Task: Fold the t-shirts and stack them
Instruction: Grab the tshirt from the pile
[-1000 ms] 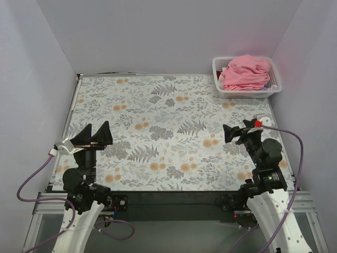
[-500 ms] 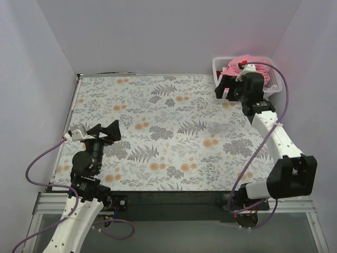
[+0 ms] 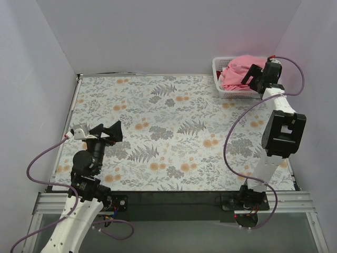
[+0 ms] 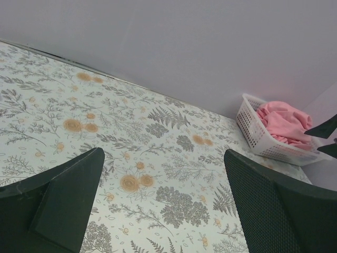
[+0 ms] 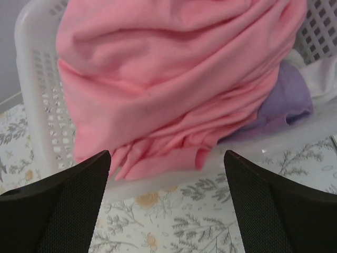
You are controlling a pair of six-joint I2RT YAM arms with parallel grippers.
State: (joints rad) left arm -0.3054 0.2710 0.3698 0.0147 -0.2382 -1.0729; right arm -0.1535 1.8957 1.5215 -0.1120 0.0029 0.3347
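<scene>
Nothing folded yet: the t-shirts [image 5: 158,89] lie bunched in the basket [image 5: 42,105] at the worktop's [image 3: 158,121] far-right corner (both arms' jaws spread, empty)

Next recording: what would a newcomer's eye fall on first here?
A salmon pink t-shirt lies heaped in the white basket at the far right corner, with a lavender t-shirt peeking out beneath it. The right gripper hovers open just in front of that basket. The left gripper hangs open over the floral tablecloth near the left edge.

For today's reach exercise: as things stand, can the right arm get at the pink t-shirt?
Likely yes: the open right pincer hangs before the basket, and the pink t-shirt lies on top, uncovered.
</scene>
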